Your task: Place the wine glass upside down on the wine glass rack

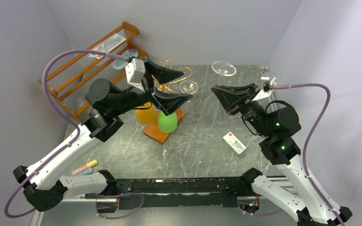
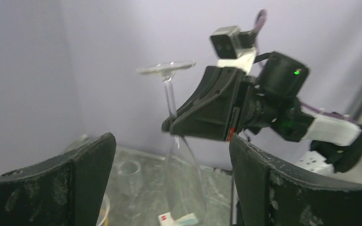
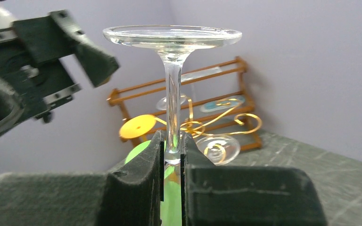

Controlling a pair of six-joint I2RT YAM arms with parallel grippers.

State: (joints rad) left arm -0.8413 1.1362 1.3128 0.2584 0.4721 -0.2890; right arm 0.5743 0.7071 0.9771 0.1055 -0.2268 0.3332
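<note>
Top external view: right gripper (image 1: 222,96) sits right of table centre, jaws together on the stem of the clear wine glass (image 1: 224,68). Glass is inverted, round foot uppermost, bowl hanging below the fingers.

Right wrist view confirms it: both black fingers (image 3: 136,188) are pressed flat against the thin stem just above the bowl, with only the stem between them.

Left wrist view: the glass's bowl (image 2: 184,183) reaches down toward the grey marbled table (image 1: 202,141); cannot tell if the rim touches it.

Left gripper (image 1: 187,84) hovers over the gold scroll-wire wine glass rack on its orange-brown wooden base (image 1: 156,133). Its jaws stand wide apart with nothing between them. From its own camera the two fingers (image 2: 75,183) frame the glass and the right gripper well ahead.

Held glass is apart from the rack, off to the rack's right, not on any arm.

Rack already carries an orange inverted glass (image 1: 146,114), a green inverted glass (image 1: 167,121) beside it, and a clear glass foot (image 1: 188,86) resting in a wire curl.

Stepped wooden slatted shelf (image 1: 94,61) stands at far left against the wall. Small white card-like packet (image 1: 234,142) lies flat on the table near the right arm
</note>
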